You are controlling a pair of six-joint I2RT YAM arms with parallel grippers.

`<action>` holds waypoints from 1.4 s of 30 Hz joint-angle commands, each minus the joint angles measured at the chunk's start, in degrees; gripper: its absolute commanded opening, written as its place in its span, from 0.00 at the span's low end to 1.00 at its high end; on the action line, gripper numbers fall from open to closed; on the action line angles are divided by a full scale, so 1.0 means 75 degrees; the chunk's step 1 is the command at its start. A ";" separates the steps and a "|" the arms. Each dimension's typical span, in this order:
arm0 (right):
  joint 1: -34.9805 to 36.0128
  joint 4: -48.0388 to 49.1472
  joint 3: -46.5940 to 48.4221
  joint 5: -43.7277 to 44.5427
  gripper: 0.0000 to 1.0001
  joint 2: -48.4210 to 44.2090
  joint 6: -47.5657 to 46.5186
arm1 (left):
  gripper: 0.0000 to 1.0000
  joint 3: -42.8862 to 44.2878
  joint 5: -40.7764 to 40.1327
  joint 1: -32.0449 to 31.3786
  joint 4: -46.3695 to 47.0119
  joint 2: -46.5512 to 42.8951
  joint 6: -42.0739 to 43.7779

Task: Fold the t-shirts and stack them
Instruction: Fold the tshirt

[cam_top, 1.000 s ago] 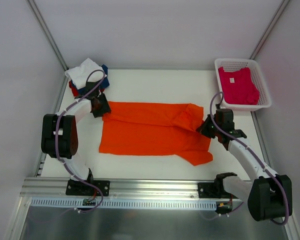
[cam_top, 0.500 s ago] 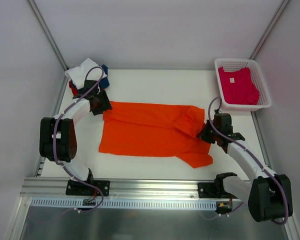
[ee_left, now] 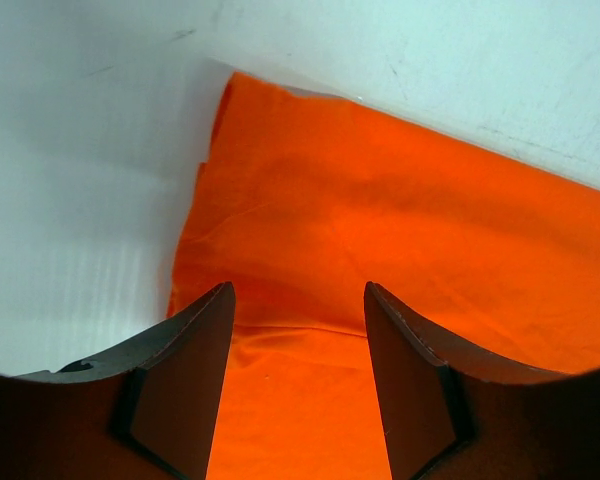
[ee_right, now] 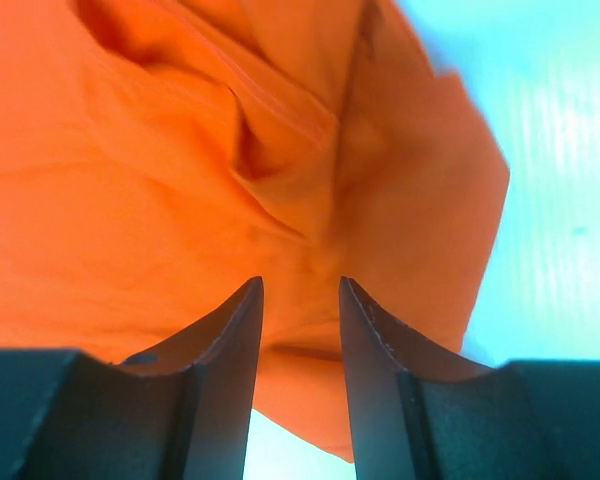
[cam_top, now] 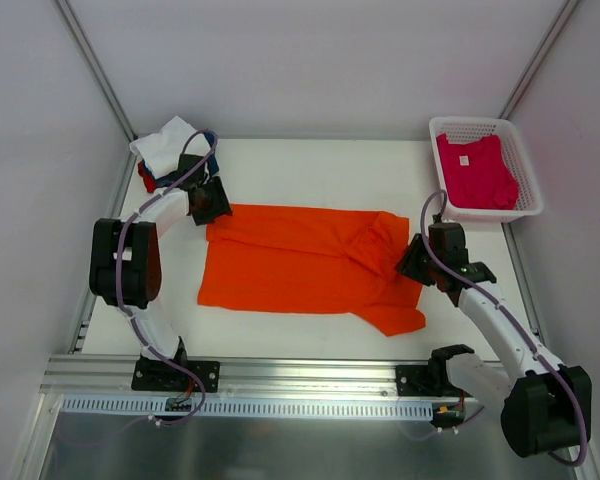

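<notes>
The bright orange t-shirt (cam_top: pixel 300 262) lies spread across the middle of the white table, its right side bunched and folded over. My left gripper (cam_top: pixel 212 205) is open over the shirt's far left corner; the left wrist view shows its tips (ee_left: pixel 298 290) spread above orange cloth (ee_left: pixel 400 200). My right gripper (cam_top: pixel 412 262) is at the shirt's rumpled right edge, jaws slightly apart over the folds (ee_right: pixel 280 160), gripping nothing. The magenta-pink t-shirt (cam_top: pixel 475 172) lies in the basket. The folded stack (cam_top: pixel 163 146), white on top of navy and red, sits at the far left corner.
The white mesh basket (cam_top: pixel 470 123) stands at the far right corner of the table (cam_top: pixel 310 170). Enclosure walls close in at the left, back and right. A metal rail (cam_top: pixel 280 375) runs along the near edge by the arm bases.
My left gripper has shifted a little back and to the right at the shirt's far left corner. My right gripper has moved slightly nearer along the right edge. The shirt has barely moved.
</notes>
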 commanded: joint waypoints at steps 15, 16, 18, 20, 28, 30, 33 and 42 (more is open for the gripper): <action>0.0397 0.0844 0.3500 -0.0899 0.29 0.3933 -0.0807 | 0.55 0.1228 0.0482 -0.0342 0.0131 0.1347 0.0139; 0.0421 0.0914 0.3607 -0.0911 0.29 0.4120 -0.0807 | 0.55 0.1216 0.0459 -0.0342 0.0131 0.1359 0.0151; 0.0503 0.0915 0.3922 -0.0922 0.29 0.4565 -0.0807 | 0.55 0.1192 0.0436 -0.0342 0.0131 0.1371 0.0175; 0.0584 0.0939 0.4064 -0.0934 0.29 0.4754 -0.0807 | 0.55 0.1181 0.0424 -0.0342 0.0142 0.1382 0.0186; 0.0714 0.0927 0.4393 -0.0852 0.33 0.5153 -0.0865 | 0.55 0.1146 0.0471 -0.0354 0.0142 0.1441 0.0198; 0.0726 0.0915 0.4416 -0.0864 0.33 0.5212 -0.0877 | 0.55 0.1134 0.0459 -0.0342 0.0142 0.1464 0.0198; 0.0749 0.0962 0.4405 -0.0876 0.33 0.5317 -0.0842 | 0.55 0.1122 0.0424 -0.0342 0.0142 0.1465 0.0233; 0.0843 0.1161 0.4171 -0.0887 0.19 0.5400 -0.0760 | 0.55 0.1110 0.0400 -0.0342 0.0142 0.1383 0.0292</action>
